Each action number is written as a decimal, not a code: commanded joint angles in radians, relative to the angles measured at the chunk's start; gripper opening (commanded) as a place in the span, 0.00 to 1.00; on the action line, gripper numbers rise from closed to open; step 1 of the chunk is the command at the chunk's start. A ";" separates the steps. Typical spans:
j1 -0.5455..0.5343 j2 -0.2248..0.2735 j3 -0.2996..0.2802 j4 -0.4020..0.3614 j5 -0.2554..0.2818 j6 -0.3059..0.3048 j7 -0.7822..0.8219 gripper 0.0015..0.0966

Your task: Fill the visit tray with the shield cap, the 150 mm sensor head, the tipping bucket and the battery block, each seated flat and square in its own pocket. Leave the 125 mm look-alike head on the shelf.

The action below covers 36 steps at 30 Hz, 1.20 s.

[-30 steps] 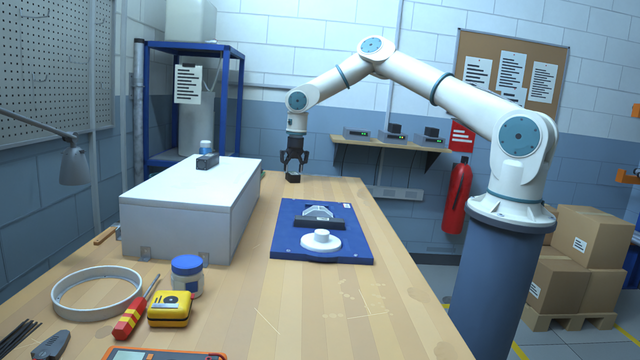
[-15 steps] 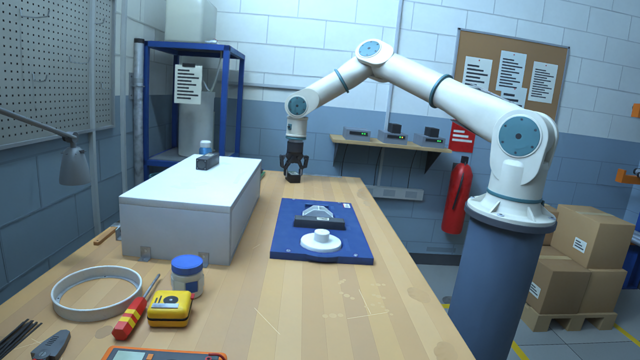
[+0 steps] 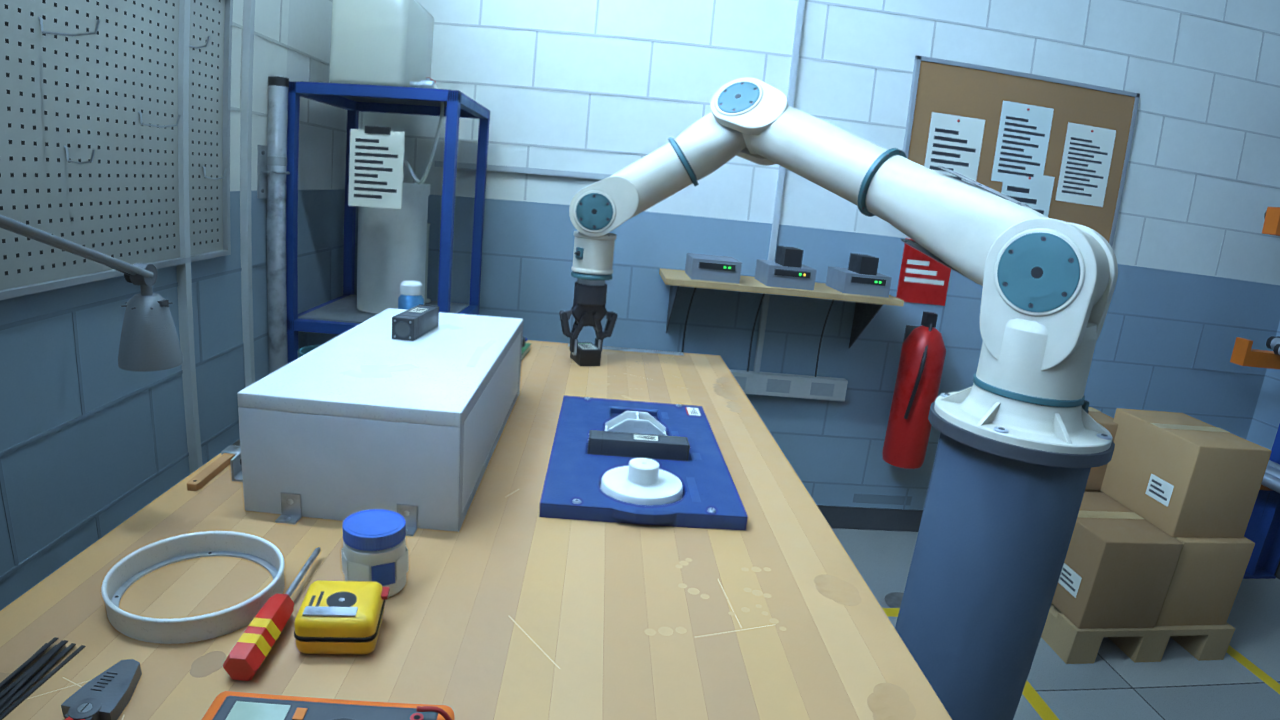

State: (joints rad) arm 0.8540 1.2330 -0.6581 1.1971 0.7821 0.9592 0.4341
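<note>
A small black block, the battery block [image 3: 588,355], sits on the bench beyond the far end of the tray, and my gripper [image 3: 588,340] is down around it, shut on its sides. The blue visit tray [image 3: 643,461] lies mid-bench and holds a white round shield cap [image 3: 642,481] in the near pocket. A long dark sensor head [image 3: 638,442] lies in the middle pocket and a grey tipping bucket [image 3: 634,421] behind it. A short dark look-alike head [image 3: 414,321] rests on top of the white shelf box [image 3: 383,412].
The white shelf box stands left of the tray. At the near left lie a grey ring [image 3: 192,584], a blue-lidded jar [image 3: 374,549], a yellow tape measure [image 3: 340,616] and a red screwdriver [image 3: 262,631]. A blue rack [image 3: 385,206] stands behind the box.
</note>
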 commanded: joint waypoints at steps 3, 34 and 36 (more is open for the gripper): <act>0.000 -0.001 0.000 0.000 0.000 0.000 0.000 0.49; 0.001 -0.009 -0.003 -0.001 -0.004 0.008 0.003 0.07; 0.002 -0.014 -0.005 -0.001 -0.007 0.013 0.004 0.07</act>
State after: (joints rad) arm 0.8555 1.2213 -0.6625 1.1970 0.7751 0.9719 0.4384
